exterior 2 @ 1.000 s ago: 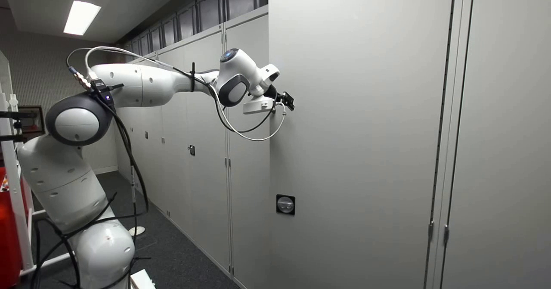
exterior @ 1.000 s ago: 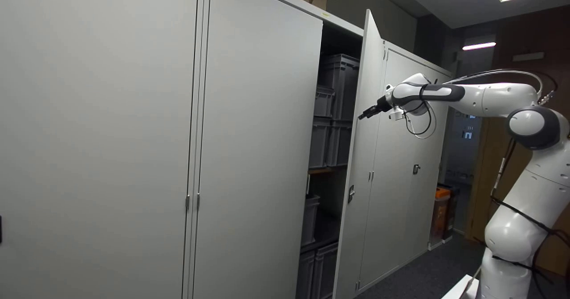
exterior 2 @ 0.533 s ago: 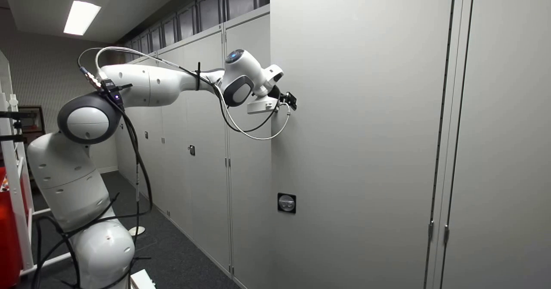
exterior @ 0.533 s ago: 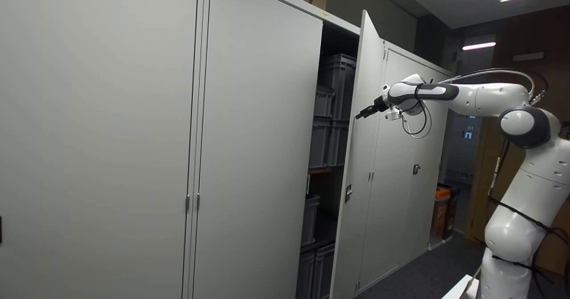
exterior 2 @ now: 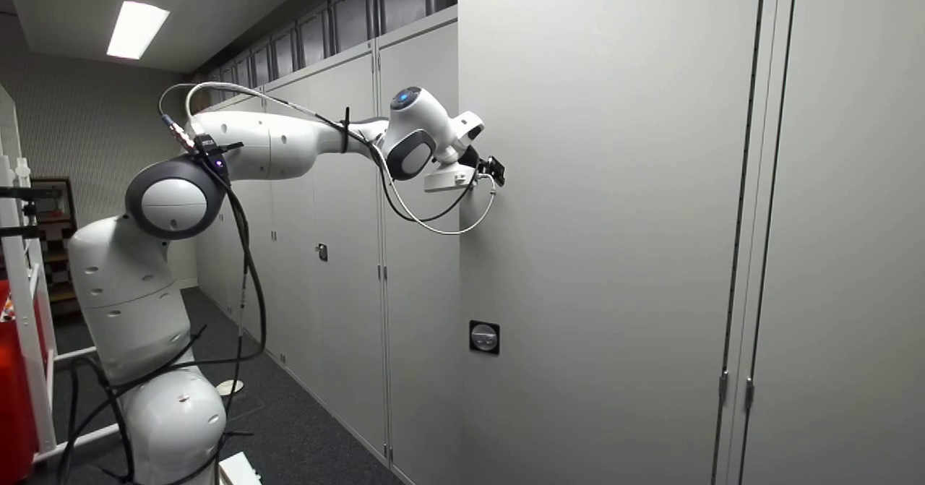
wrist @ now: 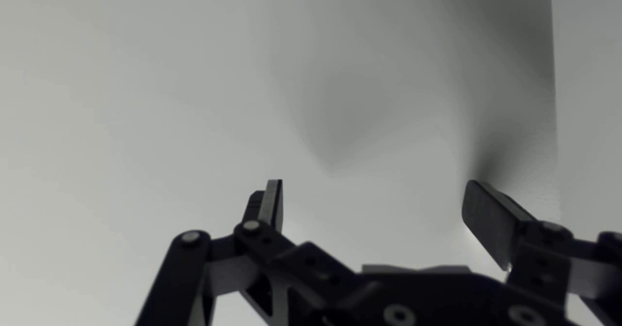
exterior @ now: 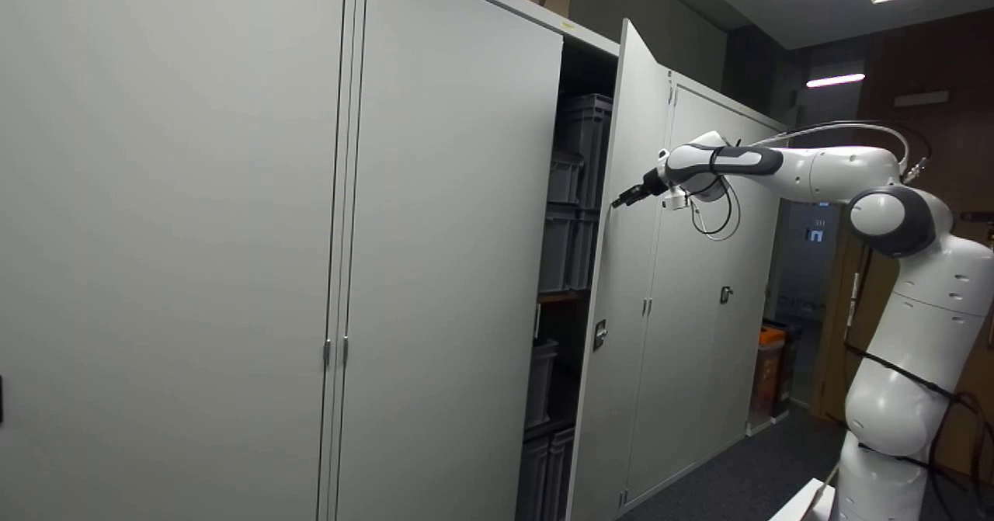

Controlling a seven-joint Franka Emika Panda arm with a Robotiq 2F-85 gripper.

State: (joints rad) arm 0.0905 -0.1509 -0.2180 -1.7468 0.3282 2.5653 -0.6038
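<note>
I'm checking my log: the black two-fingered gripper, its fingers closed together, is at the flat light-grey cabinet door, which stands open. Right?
The black fingers are not closed: the wrist view shows the black two-fingered gripper open, with a wide gap. The rest holds: it is at the flat light-grey cabinet door, which stands open.

Can make out no wording, number or brand. In an exterior view, on the top edge of the cabinet (exterior: 466, 218), a yellow label (exterior: 568, 26), too small to read; past its far end, pale marks (exterior: 814, 235), blurred.
</note>
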